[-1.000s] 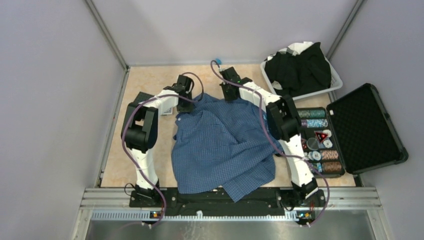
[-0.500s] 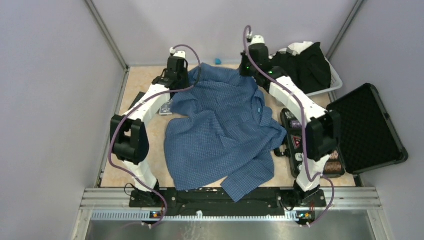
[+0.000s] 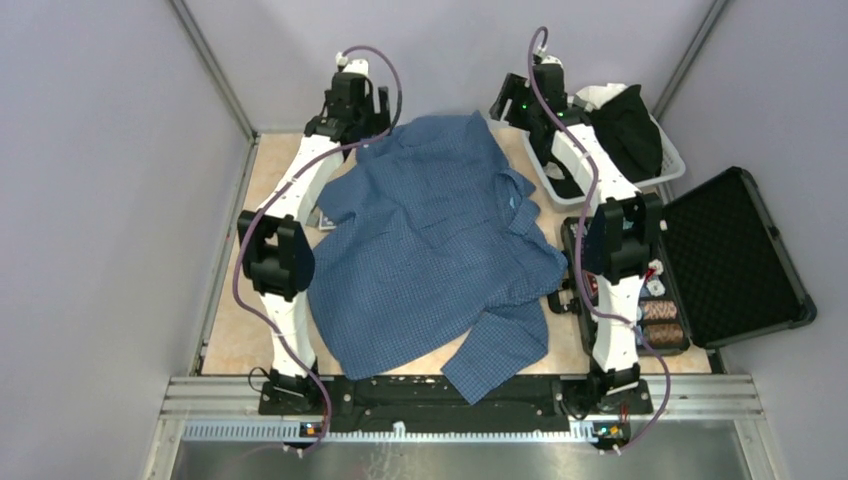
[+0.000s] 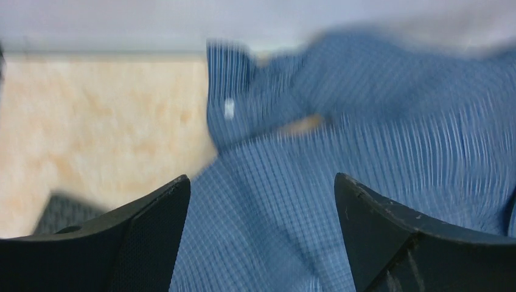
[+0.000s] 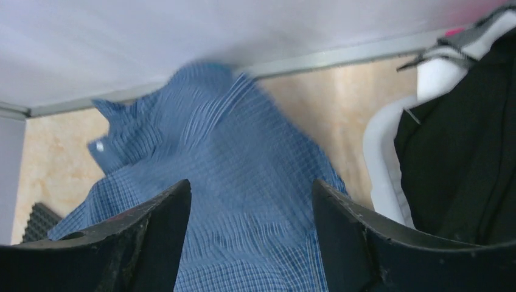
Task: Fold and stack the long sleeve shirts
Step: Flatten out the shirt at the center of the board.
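The blue checked long sleeve shirt (image 3: 440,240) lies spread across the table, its top end near the back wall and one sleeve hanging toward the front edge. My left gripper (image 3: 368,122) hovers over its back left corner, open, the blurred cloth (image 4: 377,121) showing below between the fingers (image 4: 152,231). My right gripper (image 3: 512,110) is at the back right, open too, over the same shirt (image 5: 231,134). Neither one holds any cloth. Black long sleeve shirts (image 3: 610,135) are heaped in a white basket (image 3: 668,172).
An open black hard case (image 3: 735,255) with foam lining sits at the right, with chip stacks (image 3: 662,322) beside the right arm. The basket's white wall (image 5: 380,158) and black cloth (image 5: 462,146) are just right of the right gripper. A dark ribbed pad (image 4: 61,210) lies at the left.
Both arms swung out toward the back wall, pulling the blue shirt's top end with them and spreading it. Both grippers, shut on the cloth before, have opened and let it go.
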